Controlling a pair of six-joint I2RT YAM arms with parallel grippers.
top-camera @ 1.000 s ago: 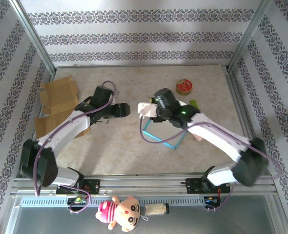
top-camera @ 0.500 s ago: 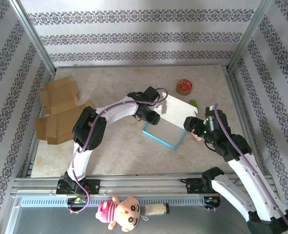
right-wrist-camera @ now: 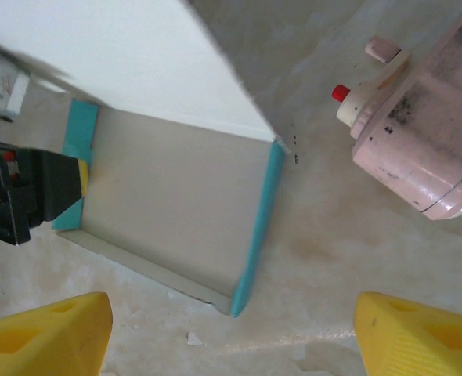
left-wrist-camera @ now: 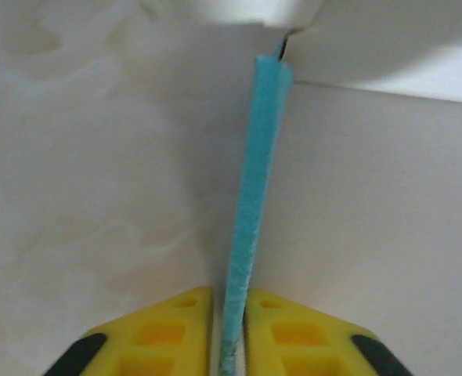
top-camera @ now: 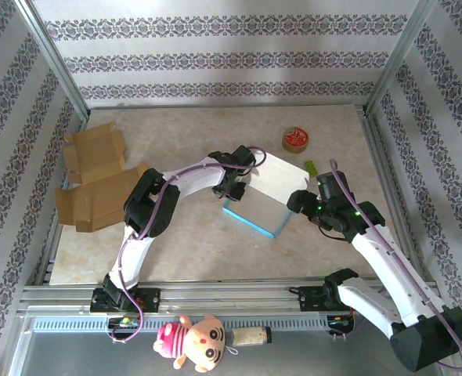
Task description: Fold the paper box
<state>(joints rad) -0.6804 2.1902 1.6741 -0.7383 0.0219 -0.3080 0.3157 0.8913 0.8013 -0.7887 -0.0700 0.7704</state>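
The paper box point(top-camera: 264, 196) lies mid-table, a shallow white tray with teal walls and a white lid panel tilted up at the back. My left gripper point(top-camera: 232, 193) reaches in from the left. In the left wrist view it point(left-wrist-camera: 229, 338) is shut on the box's thin teal wall point(left-wrist-camera: 256, 188), with a yellow fingertip point(left-wrist-camera: 172, 333) pressed on each side. My right gripper point(top-camera: 300, 202) hovers at the box's right side. In the right wrist view it point(right-wrist-camera: 231, 337) stands open above the near right corner point(right-wrist-camera: 239, 301), touching nothing. The left gripper point(right-wrist-camera: 35, 194) shows at the far teal wall.
A pink toy appliance point(right-wrist-camera: 423, 145) lies just right of the box. A red round tin point(top-camera: 296, 140) and a small green item point(top-camera: 310, 166) sit behind it. Flattened brown cardboard point(top-camera: 98, 172) lies at the left edge. A plush doll point(top-camera: 196, 341) rests beyond the front rail.
The left gripper has closed onto the box's left teal wall. The right arm let go of the box, swung out to the right, and now hovers open beside it. The lid stands tilted.
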